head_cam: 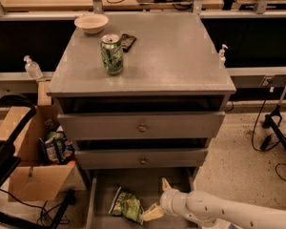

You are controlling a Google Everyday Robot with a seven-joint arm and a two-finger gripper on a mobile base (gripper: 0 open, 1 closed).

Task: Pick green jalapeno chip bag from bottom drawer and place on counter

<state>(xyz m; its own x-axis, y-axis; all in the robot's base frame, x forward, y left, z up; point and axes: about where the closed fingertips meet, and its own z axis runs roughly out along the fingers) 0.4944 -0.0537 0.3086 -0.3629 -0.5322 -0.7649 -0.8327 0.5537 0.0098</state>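
Note:
The green jalapeno chip bag [126, 204] lies flat on the floor of the open bottom drawer [103, 185], left of its middle. My gripper [158, 199] reaches in from the lower right on a white arm and sits just right of the bag. Its fingers are spread open; the lower fingertip [151, 213] is at the bag's right edge, and the other points up. It holds nothing. The grey counter [176, 56] tops the cabinet above.
On the counter stand a green patterned soda can [112, 55], a white bowl [91, 23] and a dark snack packet [127, 41]. The two upper drawer fronts [142, 127] overhang the bottom drawer. A cardboard box [33, 175] with packets sits left. A black stand [276, 123] is right.

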